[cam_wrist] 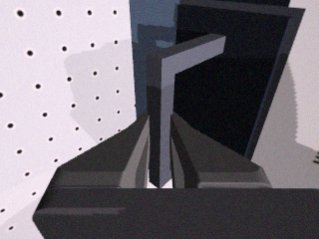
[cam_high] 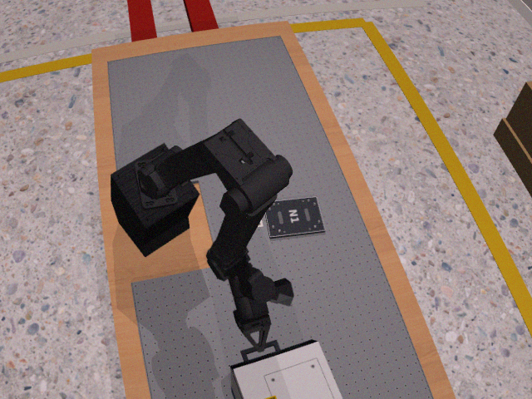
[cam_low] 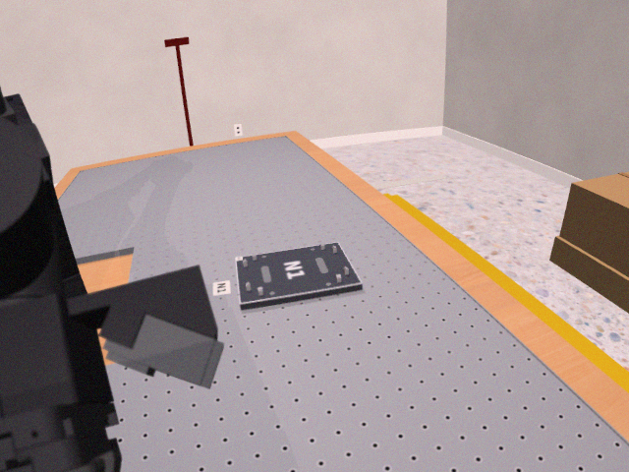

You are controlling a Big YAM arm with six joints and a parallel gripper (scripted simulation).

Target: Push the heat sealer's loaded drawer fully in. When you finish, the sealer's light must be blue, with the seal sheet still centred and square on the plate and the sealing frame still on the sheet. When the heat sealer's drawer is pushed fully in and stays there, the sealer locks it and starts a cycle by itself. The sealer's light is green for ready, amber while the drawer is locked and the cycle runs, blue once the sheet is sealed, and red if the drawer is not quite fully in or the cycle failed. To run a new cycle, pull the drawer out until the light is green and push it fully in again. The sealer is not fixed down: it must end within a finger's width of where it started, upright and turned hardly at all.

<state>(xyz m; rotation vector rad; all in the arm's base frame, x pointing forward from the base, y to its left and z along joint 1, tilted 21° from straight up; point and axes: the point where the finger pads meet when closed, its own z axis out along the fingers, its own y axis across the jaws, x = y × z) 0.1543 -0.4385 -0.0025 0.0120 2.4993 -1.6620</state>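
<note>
The white heat sealer stands at the bottom edge of the top view, cut off by the frame. Its dark drawer handle sticks out from the sealer's front face. My gripper is shut on the handle's grey bar, which runs up between the two fingers in the wrist view. Behind the bar the dark drawer front fills the upper middle and right of the wrist view. The sealer's light, the seal sheet and the sealing frame are hidden. The exterior view shows only my arm's body, not the fingers.
A black fixture plate marked N1 lies on the perforated grey table top to the right of my arm. My arm's base block stands at the left. Brown boxes stand on the floor to the right.
</note>
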